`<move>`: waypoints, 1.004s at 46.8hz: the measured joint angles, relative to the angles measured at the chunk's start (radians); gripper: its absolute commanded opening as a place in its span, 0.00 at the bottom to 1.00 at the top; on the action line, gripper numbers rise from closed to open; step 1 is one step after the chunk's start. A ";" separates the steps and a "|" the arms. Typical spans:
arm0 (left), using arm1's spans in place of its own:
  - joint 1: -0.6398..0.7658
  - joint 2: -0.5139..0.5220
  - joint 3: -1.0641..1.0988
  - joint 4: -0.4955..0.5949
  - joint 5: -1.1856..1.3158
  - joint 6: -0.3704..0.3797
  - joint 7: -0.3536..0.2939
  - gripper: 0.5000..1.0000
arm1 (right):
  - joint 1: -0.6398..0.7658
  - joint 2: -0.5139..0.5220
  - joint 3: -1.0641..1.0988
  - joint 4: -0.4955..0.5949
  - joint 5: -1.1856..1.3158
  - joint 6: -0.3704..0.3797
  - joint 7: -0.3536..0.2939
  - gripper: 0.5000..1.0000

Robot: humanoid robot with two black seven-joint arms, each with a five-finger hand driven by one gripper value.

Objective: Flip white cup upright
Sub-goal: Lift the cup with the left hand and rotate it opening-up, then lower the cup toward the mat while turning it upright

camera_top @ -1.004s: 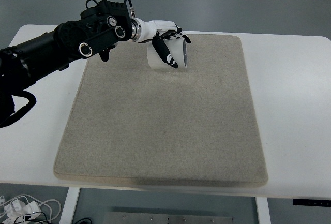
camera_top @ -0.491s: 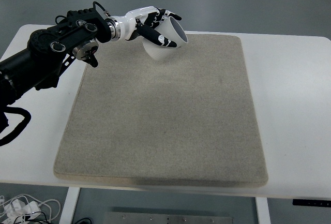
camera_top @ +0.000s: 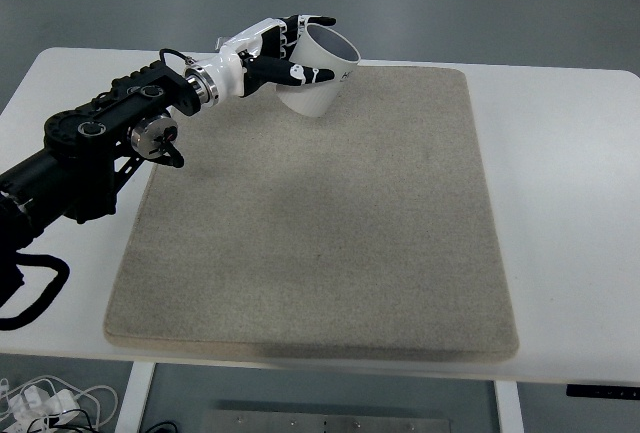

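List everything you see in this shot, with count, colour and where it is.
white cup: one, white, dark inside, tilted, at the mat's far left corner, held
mat: one, grey-beige, covering most of the table
table: one, white, under the mat
cables: a bundle, white, on the floor at bottom left
left hand: one, white and black, fingers wrapped around the cup
left arm: one, black, entering from the left edge

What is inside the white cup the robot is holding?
The tilted white cup, held by the left hand, shows only a dark, shadowed inside near its rim. Nothing shows in it, but the bottom is hidden. Under it lies the beige felt mat.
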 measured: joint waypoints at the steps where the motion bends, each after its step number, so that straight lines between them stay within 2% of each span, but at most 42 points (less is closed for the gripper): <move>1: 0.007 0.000 -0.001 0.000 -0.002 -0.002 -0.010 0.00 | 0.000 0.000 0.000 0.000 0.000 0.000 0.000 0.90; 19: 0.120 -0.003 -0.001 0.010 -0.003 -0.009 -0.302 0.00 | 0.000 0.000 0.000 0.000 0.000 0.000 0.000 0.90; 28: 0.146 -0.007 0.005 0.019 -0.001 -0.001 -0.312 0.00 | 0.000 0.000 0.000 0.000 0.000 0.000 0.000 0.90; 36: 0.152 -0.024 0.014 0.081 0.006 0.021 -0.312 0.01 | 0.000 0.000 0.000 0.000 0.000 0.000 0.000 0.90; 47: 0.152 -0.027 0.055 0.091 0.012 0.048 -0.312 0.11 | 0.000 0.000 0.000 0.000 0.000 0.000 0.000 0.90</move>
